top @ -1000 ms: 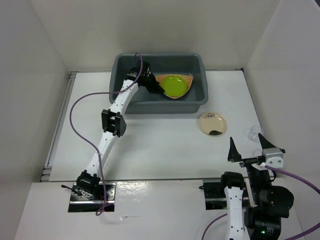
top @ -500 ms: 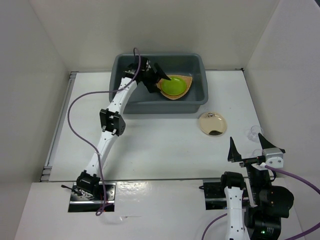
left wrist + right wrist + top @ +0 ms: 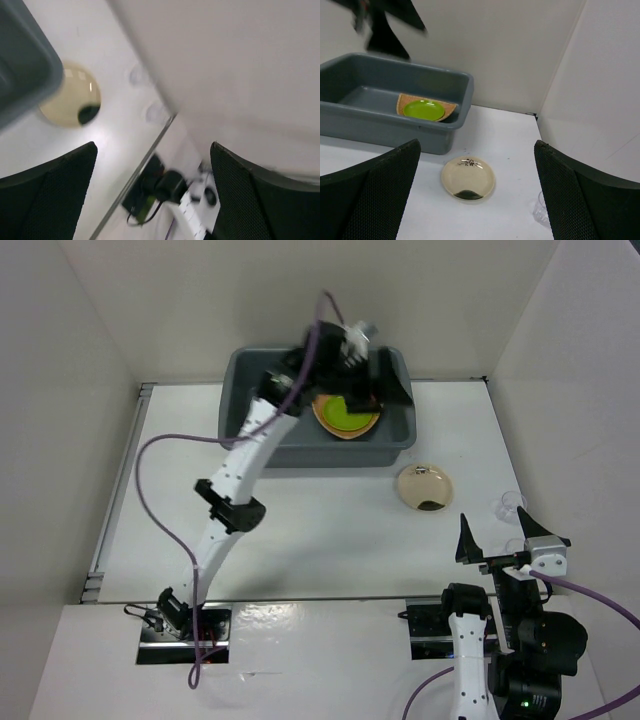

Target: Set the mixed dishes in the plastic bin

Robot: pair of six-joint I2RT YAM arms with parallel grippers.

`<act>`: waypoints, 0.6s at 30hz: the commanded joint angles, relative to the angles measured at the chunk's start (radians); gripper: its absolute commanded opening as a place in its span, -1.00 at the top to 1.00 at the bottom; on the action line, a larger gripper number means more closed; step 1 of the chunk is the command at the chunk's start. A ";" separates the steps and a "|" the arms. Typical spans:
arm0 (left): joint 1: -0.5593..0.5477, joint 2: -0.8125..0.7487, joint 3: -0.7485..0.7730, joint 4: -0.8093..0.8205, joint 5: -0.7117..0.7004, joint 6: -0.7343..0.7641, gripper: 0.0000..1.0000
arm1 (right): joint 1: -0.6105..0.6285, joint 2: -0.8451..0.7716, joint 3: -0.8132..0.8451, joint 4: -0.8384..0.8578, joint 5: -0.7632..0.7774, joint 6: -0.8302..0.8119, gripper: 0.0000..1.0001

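Observation:
The dark grey plastic bin (image 3: 300, 453) (image 3: 380, 125) stands at the back. In it the lime-green plate (image 3: 343, 415) (image 3: 423, 109) lies on the woven basket tray (image 3: 352, 434) (image 3: 451, 107). My left gripper (image 3: 378, 387) (image 3: 152, 197) hangs blurred above the bin's right half, open and empty. The cream-gold plate (image 3: 425, 487) (image 3: 468, 178) (image 3: 70, 102) rests on the table right of the bin. A clear cup (image 3: 508, 505) (image 3: 542, 210) stands near the right wall. My right gripper (image 3: 500, 533) (image 3: 477, 200) waits open and empty at the near right, short of the cream-gold plate.
White walls close in the table at the back and on both sides. A second faint clear shape (image 3: 515, 543) sits close to the right gripper. The right arm's base (image 3: 167, 185) shows in the left wrist view.
The left gripper opened, let go of the green plate in the bin, then rose and swung right. The right arm has stayed still.

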 commanded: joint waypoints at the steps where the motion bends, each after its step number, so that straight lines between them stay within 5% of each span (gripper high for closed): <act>1: -0.184 0.182 -0.008 -0.290 -0.101 0.097 -1.00 | -0.009 0.010 -0.003 0.035 0.010 0.014 -0.96; 8: -0.295 0.228 -0.008 -0.235 -0.264 -0.003 -1.00 | -0.009 0.010 -0.003 0.035 0.010 0.014 -0.96; 18: -0.315 0.314 -0.008 -0.203 -0.243 -0.034 -1.00 | -0.009 -0.009 -0.003 0.035 0.010 0.014 -0.96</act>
